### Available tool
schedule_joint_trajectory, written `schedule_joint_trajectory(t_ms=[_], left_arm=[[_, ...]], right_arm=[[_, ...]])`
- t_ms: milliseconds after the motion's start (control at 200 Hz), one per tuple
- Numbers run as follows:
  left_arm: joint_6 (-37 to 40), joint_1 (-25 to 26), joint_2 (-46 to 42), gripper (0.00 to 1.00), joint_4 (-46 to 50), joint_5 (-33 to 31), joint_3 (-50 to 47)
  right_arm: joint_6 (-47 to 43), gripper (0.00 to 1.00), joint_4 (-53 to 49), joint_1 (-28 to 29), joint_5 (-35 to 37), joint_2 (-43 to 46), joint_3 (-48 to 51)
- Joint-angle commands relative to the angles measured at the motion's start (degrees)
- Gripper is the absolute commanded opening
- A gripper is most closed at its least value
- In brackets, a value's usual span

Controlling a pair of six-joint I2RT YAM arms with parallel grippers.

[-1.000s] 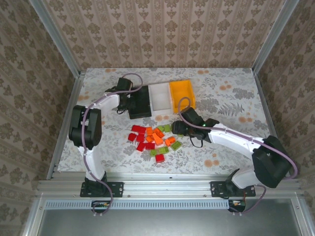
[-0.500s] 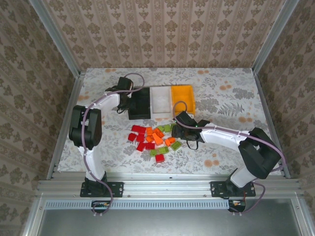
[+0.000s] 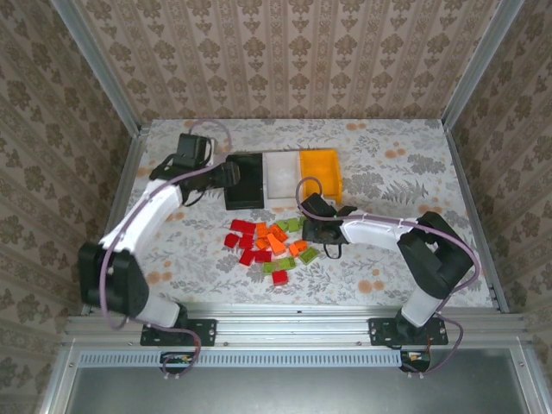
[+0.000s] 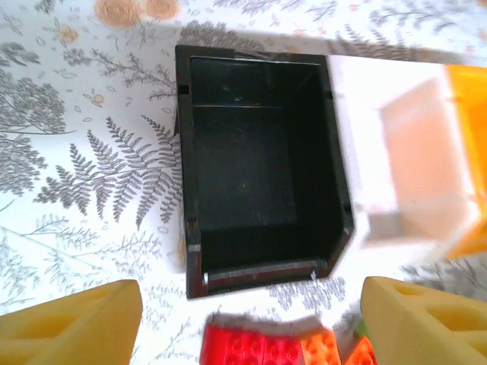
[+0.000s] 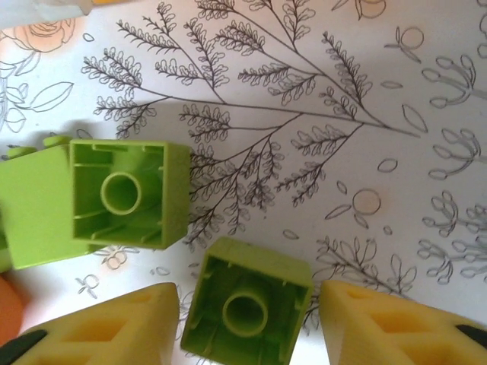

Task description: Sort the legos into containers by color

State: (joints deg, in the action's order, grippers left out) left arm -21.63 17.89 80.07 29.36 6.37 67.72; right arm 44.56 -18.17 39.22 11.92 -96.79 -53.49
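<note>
The left jaws gape empty at the black bin; the right jaws straddle a green brick, slim gaps, twin at 10 o'clock.

You get open table toward right edge; lego pile crowds middle, bins wall off far side.

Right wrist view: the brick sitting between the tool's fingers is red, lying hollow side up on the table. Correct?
Wrong colour. The brick inside the right tool is light green, not red, as the right wrist view shows. The rest holds: it sits between the fingers and lies hollow side up on the table.
</note>
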Motion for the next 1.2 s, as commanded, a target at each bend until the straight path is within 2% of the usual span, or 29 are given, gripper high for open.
schedule_joint_trajectory(t_ms=[0,200,295,550,725,830,995,1125,1195], left_arm=[[-3.0,-1.7,-6.4,0.85,0.9,1.9,-6.4],[-5.3,-3.0,-17.1,0.96,2.4,3.2,-13.8],[-5.8,-4.6,-21.7,1.00,4.1,2.2,-17.3],[-13.7,-10.9,-34.7,1.00,0.3,5.2,-30.0],[-16.1,-12.1,-33.1,1.00,-1.3,10.7,-33.2],[-17.9,-12.3,-30.3,1.00,-3.7,14.4,-35.2],[-22.8,-12.4,-25.4,1.00,-11.1,23.7,-38.2],[-23.2,-12.5,-23.0,1.00,-12.0,27.6,-38.6],[-22.9,-12.5,-23.0,1.00,-12.1,28.4,-39.0]], right_arm=[[-1.3,0.45,-0.8,-0.2,2.1,-1.3,-1.8],[-2.4,0.30,-2.0,-0.2,3.5,-1.4,-2.5],[-2.9,0.27,-3.2,-0.2,5.1,-0.1,-2.5],[-5.3,0.22,-7.6,-0.2,7.5,5.1,-4.5],[-9.5,0.22,-12.1,-0.4,10.9,8.2,-10.5],[-13.6,0.22,-12.2,-2.4,11.2,7.0,-16.3],[-19.0,0.22,-15.8,-8.4,6.0,-3.5,-28.1],[-21.1,0.22,-16.4,-12.7,0.9,-12.6,-35.6],[-23.6,0.22,-17.3,-13.2,0.6,-17.0,-40.1]])
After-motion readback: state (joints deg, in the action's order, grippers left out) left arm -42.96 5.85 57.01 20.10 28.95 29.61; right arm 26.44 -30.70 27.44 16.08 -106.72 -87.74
